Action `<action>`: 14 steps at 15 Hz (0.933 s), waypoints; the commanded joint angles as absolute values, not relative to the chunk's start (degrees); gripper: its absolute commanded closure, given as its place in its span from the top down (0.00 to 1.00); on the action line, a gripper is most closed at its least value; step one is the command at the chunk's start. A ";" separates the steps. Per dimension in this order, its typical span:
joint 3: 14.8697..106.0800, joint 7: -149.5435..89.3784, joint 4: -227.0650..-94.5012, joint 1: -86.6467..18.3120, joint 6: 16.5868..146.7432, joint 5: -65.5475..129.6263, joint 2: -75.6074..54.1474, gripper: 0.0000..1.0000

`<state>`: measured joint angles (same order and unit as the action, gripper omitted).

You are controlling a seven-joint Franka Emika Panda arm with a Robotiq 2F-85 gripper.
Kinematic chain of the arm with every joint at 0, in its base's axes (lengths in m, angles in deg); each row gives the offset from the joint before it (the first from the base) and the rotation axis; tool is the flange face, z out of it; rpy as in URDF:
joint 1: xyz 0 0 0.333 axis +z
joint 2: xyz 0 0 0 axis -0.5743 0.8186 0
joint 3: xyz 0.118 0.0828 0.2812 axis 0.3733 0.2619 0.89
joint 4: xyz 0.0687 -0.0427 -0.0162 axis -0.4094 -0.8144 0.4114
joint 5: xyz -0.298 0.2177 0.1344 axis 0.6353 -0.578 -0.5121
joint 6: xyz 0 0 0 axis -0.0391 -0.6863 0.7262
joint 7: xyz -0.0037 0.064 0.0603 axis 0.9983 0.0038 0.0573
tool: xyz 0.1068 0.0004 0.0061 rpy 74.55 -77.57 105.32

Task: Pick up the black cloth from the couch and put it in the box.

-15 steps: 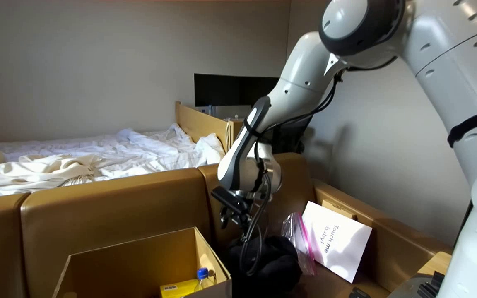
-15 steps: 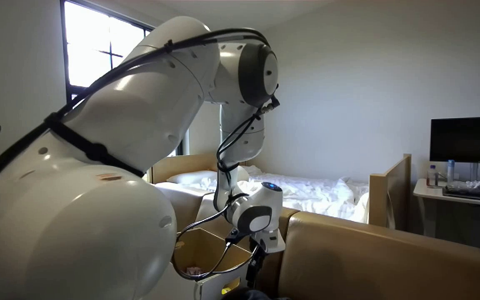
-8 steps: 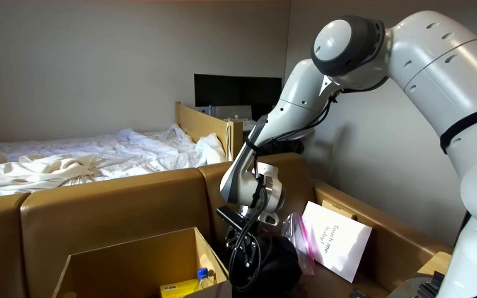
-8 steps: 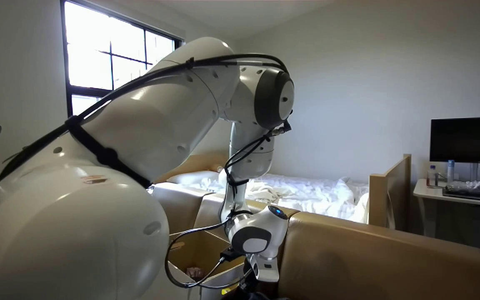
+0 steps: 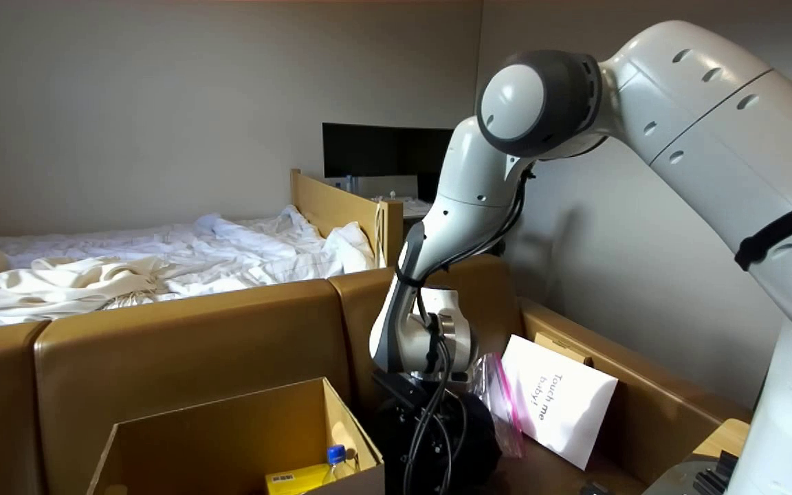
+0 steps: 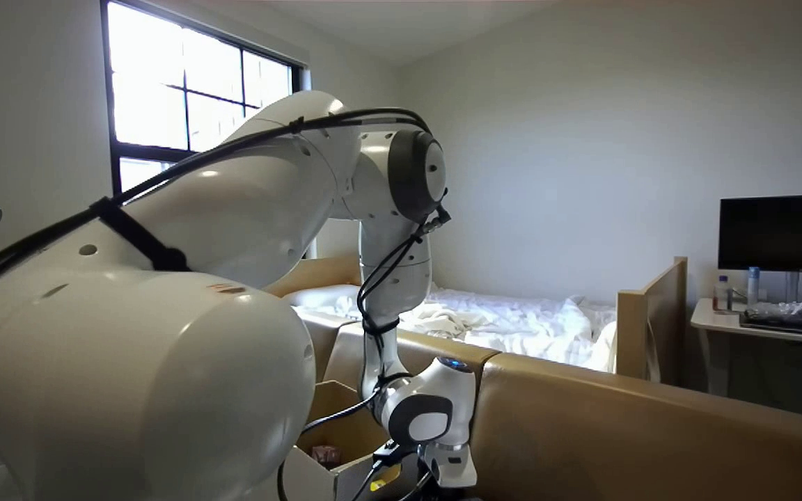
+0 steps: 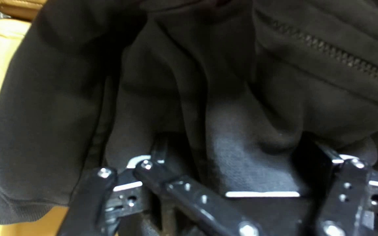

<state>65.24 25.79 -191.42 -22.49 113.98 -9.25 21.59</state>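
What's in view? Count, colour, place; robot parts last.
black cloth: 1, black, on couch
couch: 1, brown, before bed
box: 1, tan inside, beside cloth
bottle: 1, clear and blue, in box
packet: 1, yellow, in box
small item: 1, reddish, in box
bag: 1, clear and pink, on couch
sheet: 1, white, beside bag
cardboard: 1, tan, behind sheet
bed: 1, tan and white, behind couch
throw: 1, cream, on bed
desk: 1, white, beyond bed
monitor: at least 1, black, on desk
desk bottles: 2, clear and blue, on desk
window: 1, black-framed, behind arm
arm: 1, mostly white, over couch
claw: 1, black, jaws apart at cloth
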 commanded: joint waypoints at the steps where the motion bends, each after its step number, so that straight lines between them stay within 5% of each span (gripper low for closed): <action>1: 61.62 30.36 -189.25 -18.04 116.58 -6.44 25.32 0.75; 3: 59.56 33.68 -188.55 -15.55 117.54 -6.47 26.88 0.68; 12: 56.82 42.50 -189.20 -12.75 120.05 -5.44 27.19 0.09; 14: 57.86 42.14 -189.97 -13.36 120.97 -5.10 25.88 0.05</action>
